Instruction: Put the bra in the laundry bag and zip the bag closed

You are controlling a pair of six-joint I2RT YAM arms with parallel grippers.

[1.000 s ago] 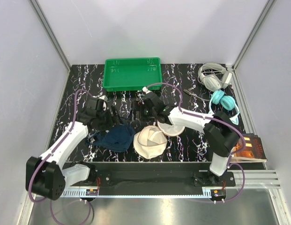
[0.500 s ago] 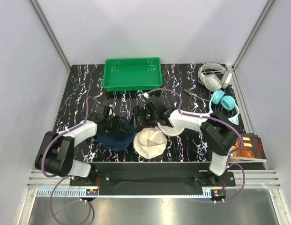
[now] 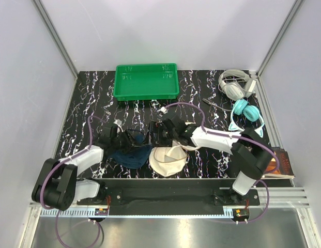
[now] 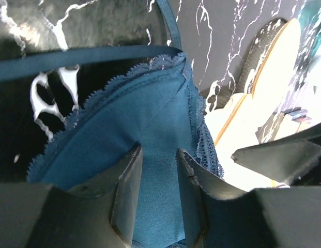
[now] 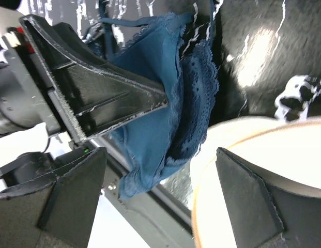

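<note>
The dark navy-blue bra lies bunched on the black marbled table, left of the cream laundry bag, touching it. My left gripper is down on the bra. In the left wrist view its fingers stand close together with a fold of the bra between them, the bag to the right. My right gripper is wide open and empty above the bag's left rim. Its wrist view shows the bra, the bag and my left gripper's finger.
A green plastic tray stands at the back. Grey headphones and teal headphones lie at the back right. A book sits at the right edge. The two grippers are very close together.
My left arm has folded in and its gripper has come down onto the bra. My right gripper has moved nearer and lower, to the bag's left rim. The bra has shifted slightly right.
</note>
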